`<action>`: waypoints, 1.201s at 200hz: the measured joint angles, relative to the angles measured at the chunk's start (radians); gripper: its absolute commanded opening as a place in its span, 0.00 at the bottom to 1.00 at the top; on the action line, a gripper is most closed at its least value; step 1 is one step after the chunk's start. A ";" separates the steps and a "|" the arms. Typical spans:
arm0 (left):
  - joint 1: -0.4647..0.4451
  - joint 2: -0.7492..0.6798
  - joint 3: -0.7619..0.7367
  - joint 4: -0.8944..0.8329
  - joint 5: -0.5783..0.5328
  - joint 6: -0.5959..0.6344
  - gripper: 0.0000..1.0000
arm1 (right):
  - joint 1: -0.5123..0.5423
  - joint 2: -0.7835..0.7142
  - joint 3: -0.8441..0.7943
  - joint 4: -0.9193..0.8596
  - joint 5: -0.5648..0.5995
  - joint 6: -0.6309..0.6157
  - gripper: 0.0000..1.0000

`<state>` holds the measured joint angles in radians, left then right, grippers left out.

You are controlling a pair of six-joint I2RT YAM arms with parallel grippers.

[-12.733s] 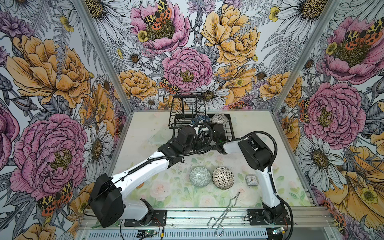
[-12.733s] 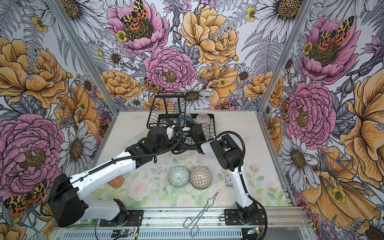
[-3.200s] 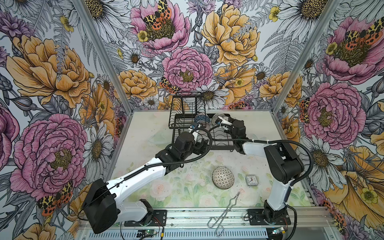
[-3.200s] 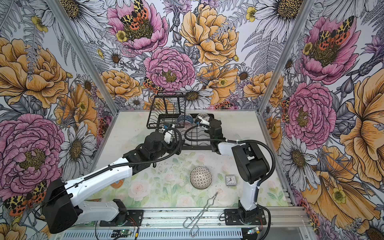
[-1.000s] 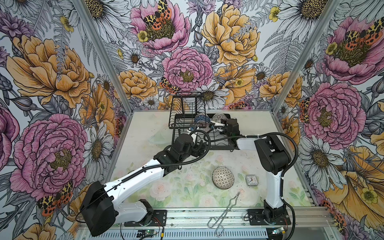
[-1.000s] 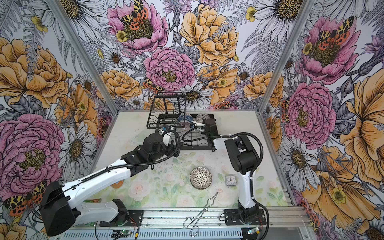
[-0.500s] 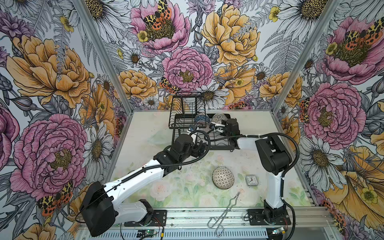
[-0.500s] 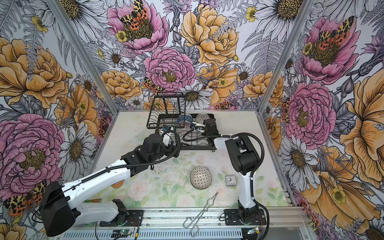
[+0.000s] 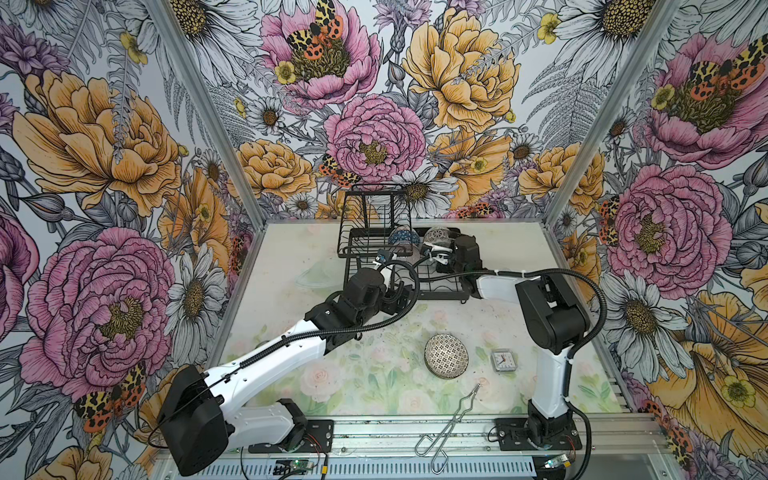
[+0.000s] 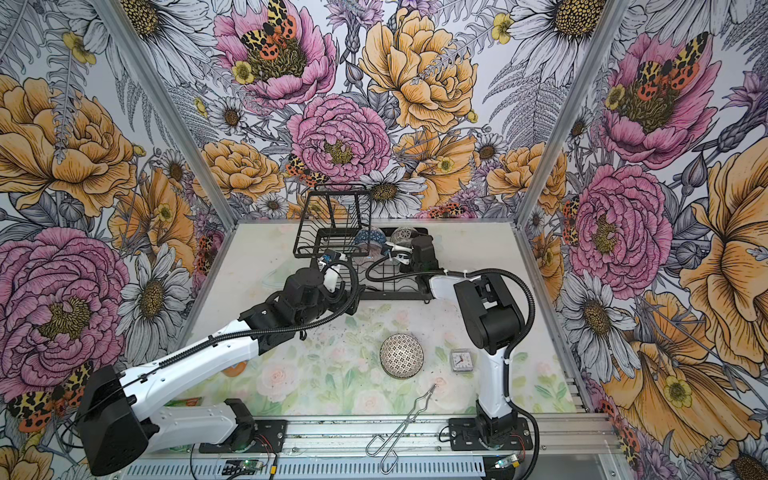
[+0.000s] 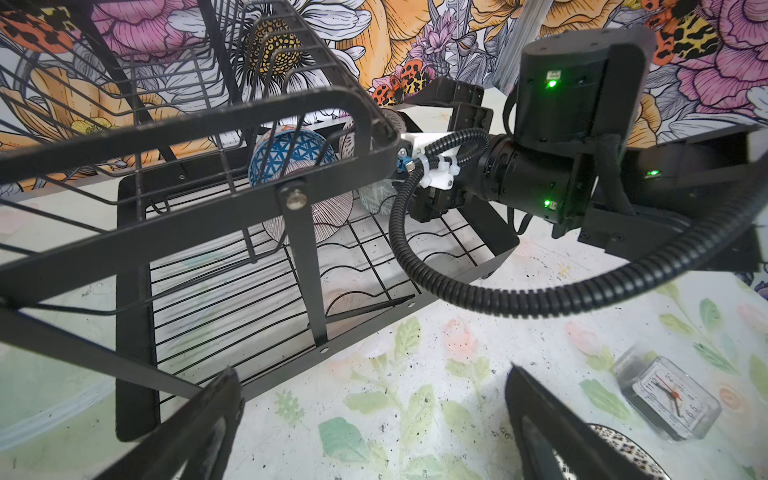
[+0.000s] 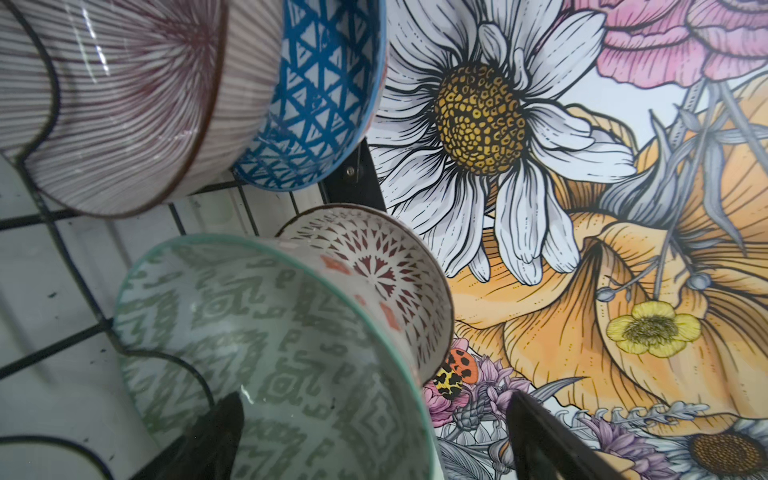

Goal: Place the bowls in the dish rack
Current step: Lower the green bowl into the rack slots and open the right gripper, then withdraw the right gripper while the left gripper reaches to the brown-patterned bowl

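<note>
Standing on edge in the rack [image 9: 440, 296], the green bowl [image 12: 270, 340] has its rim between the wide-spread fingers [image 12: 208, 440] of the right gripper [image 12: 372, 411]. The jaws gape and clamp nothing, though I cannot tell whether one finger brushes the bowl's inside. Just beyond the gripper, tucked behind the green bowl, is the red-motif bowl [image 12: 374, 266]. Off to one side stand the striped bowl [image 12: 116, 104] and, behind it, the blue bowl [image 12: 324, 95], all in the rack's lower tray. The mosaic bowl [image 9: 446, 356] sits on the table [image 9: 374, 374], apart from both grippers, toward the arms' bases. The left gripper [image 11: 372, 386] hangs just before the rack's front edge, jaws fully apart and empty. A clock [image 9: 503, 361] lies beside the mosaic bowl.
</note>
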<state>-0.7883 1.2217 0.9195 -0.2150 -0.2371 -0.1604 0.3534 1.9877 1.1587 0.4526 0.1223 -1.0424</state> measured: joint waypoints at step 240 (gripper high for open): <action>-0.071 -0.014 -0.025 -0.114 0.053 -0.049 0.99 | -0.048 -0.479 -0.056 -0.639 -0.111 0.964 0.99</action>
<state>-0.8597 1.2076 0.8948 -0.3290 -0.1844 -0.2092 0.3050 1.5085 1.1027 -0.1860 0.0109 -0.0784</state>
